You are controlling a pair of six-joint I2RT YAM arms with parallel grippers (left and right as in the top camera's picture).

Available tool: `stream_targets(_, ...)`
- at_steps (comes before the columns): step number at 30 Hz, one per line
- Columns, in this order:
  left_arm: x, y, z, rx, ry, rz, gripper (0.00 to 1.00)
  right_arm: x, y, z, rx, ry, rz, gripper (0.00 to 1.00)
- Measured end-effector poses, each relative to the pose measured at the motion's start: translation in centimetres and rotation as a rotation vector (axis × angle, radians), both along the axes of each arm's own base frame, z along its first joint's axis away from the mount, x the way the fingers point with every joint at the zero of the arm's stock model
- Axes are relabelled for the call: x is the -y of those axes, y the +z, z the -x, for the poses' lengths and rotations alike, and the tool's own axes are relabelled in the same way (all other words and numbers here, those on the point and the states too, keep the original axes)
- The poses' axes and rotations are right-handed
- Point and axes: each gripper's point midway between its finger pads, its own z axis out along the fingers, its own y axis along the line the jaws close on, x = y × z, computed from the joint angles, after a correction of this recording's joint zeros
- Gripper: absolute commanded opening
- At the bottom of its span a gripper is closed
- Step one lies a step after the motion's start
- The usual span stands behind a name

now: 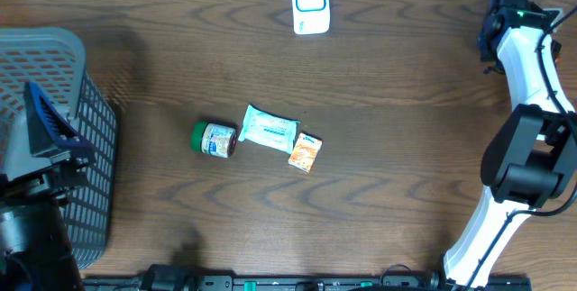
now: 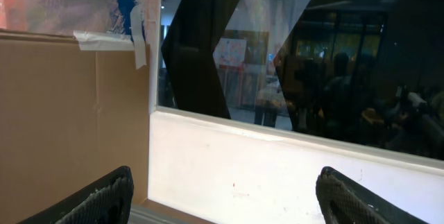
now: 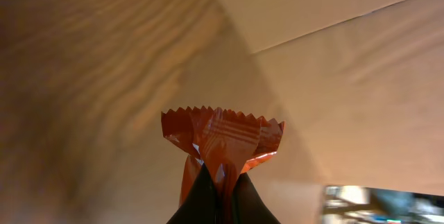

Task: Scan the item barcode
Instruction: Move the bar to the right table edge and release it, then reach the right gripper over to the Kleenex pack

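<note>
Gripping pincer (right): the right pincer (image 3: 220, 182) is closed on a red sachet (image 3: 222, 139). Its dark fingertips (image 3: 202, 200) pinch the lower part, and the serrated top edge fans out above them.
Task item: the red sachet is held off the counter (image 1: 388, 102) in the right wrist view, with wood grain and a pale cardboard surface behind it. It cannot be made out from overhead.
Right arm (image 1: 527, 84): white and black, its end lies well to the right of the scanner (image 1: 310, 3), near the same far edge.
Scanner: a white unit with a blue outline, at the far edge of the counter.
Left pincer (image 2: 225, 203): open and holding nothing, its fingers (image 2: 104, 200) spread wide and facing a window and a white wall.
Basket (image 1: 90, 147): grey mesh, far to the left of the scanner.
Green-lidded jar (image 1: 214, 139): on its side, nearer the robot than the scanner and well apart from it.
Wipes pack (image 1: 270, 130): just beside the jar, almost straight below the scanner in the overhead view.
Orange packet (image 1: 305, 153): just beside the wipes pack, farther than the pack from the scanner.
</note>
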Motion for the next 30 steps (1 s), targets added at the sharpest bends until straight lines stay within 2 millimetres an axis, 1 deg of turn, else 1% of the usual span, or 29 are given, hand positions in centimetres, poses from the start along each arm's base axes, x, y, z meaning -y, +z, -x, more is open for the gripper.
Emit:
stream_targets(3, 0.0, 0.0, 0.0, 0.000, 0.000, 0.000, 0.85, 0.5, -1.7, 0.0, 0.055, -0.017, -0.087, 0.01)
stream_targets(5, 0.0, 0.0, 0.0, 0.000, 0.000, 0.000, 0.84, 1.4, -3.2, 0.7, 0.068, -0.042, -0.136, 0.01)
stream_targets(6, 0.0, 0.0, 0.0, 0.000, 0.000, 0.000, 0.85, 2.0, -4.2, 1.5, 0.063, -0.061, -0.162, 0.01)
stream_targets(7, 0.0, 0.0, 0.0, 0.000, 0.000, 0.000, 0.84, 2.6, -5.1, 2.3, 0.056, -0.081, -0.185, 0.07)
stream_targets(9, 0.0, 0.0, 0.0, 0.000, 0.000, 0.000, 0.84, 3.6, -6.6, 3.9, 0.048, -0.125, -0.225, 0.30)
stream_targets(10, 0.0, 0.0, 0.0, 0.000, 0.000, 0.000, 0.84, 4.2, -7.1, 4.7, 0.044, -0.144, -0.241, 0.49)
stream_targets(11, 0.0, 0.0, 0.0, 0.000, 0.000, 0.000, 0.84, 4.6, -7.4, 5.2, 0.043, -0.158, -0.254, 0.59)
stream_targets(12, 0.0, 0.0, 0.0, 0.000, 0.000, 0.000, 0.85, 5.0, -7.5, 5.5, 0.044, -0.166, -0.262, 0.64)
stream_targets(13, 0.0, 0.0, 0.0, 0.000, 0.000, 0.000, 0.84, 5.2, -7.6, 5.6, 0.052, -0.173, -0.272, 0.72)
stream_targets(14, 0.0, 0.0, 0.0, 0.000, 0.000, 0.000, 0.84, 5.2, -7.7, 5.6, 0.057, -0.171, -0.284, 0.84)
stream_targets(17, 0.0, 0.0, 0.0, 0.000, 0.000, 0.000, 0.85, 4.5, -7.8, 5.1, 0.075, -0.151, -0.332, 0.99)
stream_targets(18, 0.0, 0.0, 0.0, 0.000, 0.000, 0.000, 0.84, 4.1, -7.6, 4.8, 0.085, -0.142, -0.349, 0.99)
stream_targets(20, 0.0, 0.0, 0.0, 0.001, 0.000, 0.000, 0.84, 2.8, -6.3, 4.0, 0.120, -0.103, -0.407, 0.99)
stream_targets(21, 0.0, 0.0, 0.0, 0.000, 0.000, 0.000, 0.85, 1.9, -5.2, 3.5, 0.149, -0.078, -0.443, 0.99)
stream_targets(22, 0.0, 0.0, 0.0, 0.000, 0.000, 0.000, 0.84, 0.8, -3.6, 2.7, 0.193, -0.042, -0.486, 0.99)
stream_targets(24, 0.0, 0.0, 0.0, 0.000, 0.000, 0.000, 0.84, -2.5, 0.2, 1.2, 0.292, 0.055, -0.596, 0.99)
stream_targets(27, 0.0, 0.0, 0.0, 0.001, 0.000, 0.000, 0.85, -9.0, 7.1, -0.6, 0.462, 0.265, -0.777, 0.99)
stream_targets(28, 0.0, 0.0, 0.0, 0.001, 0.000, 0.000, 0.84, -11.8, 9.5, -1.1, 0.516, 0.360, -0.850, 0.99)
stream_targets(29, 0.0, 0.0, 0.0, 0.001, 0.000, 0.000, 0.84, -15.1, 11.8, -1.4, 0.557, 0.469, -0.932, 0.99)
stream_targets(30, 0.0, 0.0, 0.0, 0.001, 0.000, 0.000, 0.85, -18.4, 13.7, -1.3, 0.571, 0.585, -1.015, 0.99)
